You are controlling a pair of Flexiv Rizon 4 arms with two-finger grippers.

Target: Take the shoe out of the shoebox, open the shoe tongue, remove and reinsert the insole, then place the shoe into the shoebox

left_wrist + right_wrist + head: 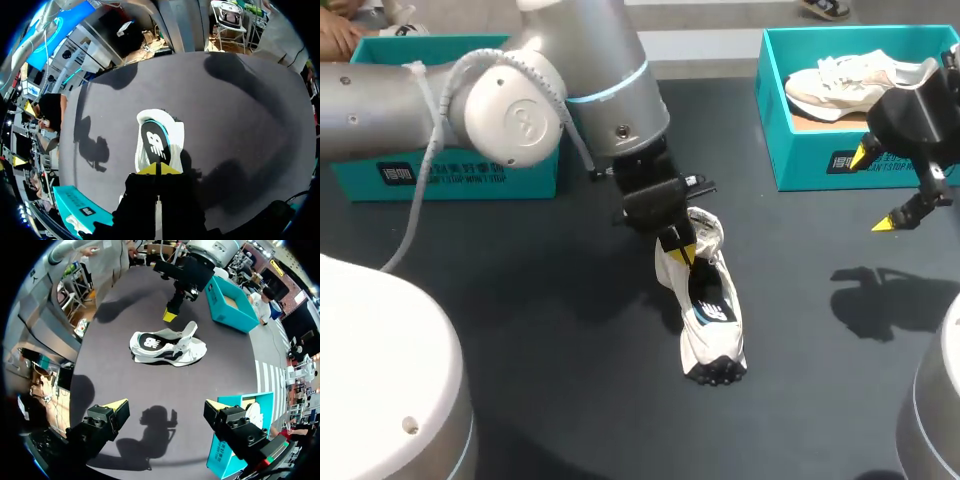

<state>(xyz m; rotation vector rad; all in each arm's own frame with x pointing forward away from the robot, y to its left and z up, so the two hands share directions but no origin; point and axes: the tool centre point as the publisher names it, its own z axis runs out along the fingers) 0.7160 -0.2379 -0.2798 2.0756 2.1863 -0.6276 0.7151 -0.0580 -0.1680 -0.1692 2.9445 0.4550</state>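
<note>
Shoe (pixel 708 305) lying mid-frame on table (pixel 520 300), out of box, insole (pixel 154 142) showing. My left pincer (pixel 684 251) pinched closed over opening, nothing visibly held. Right pincer (pixel 873 190) gaping, right edge. I'd open left, dip in, nip insole edge, peel slow.

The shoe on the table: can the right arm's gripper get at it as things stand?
Probably yes: the right gripper is open over bare table, nothing between it and the shoe; the left gripper at the shoe might crowd it.
</note>
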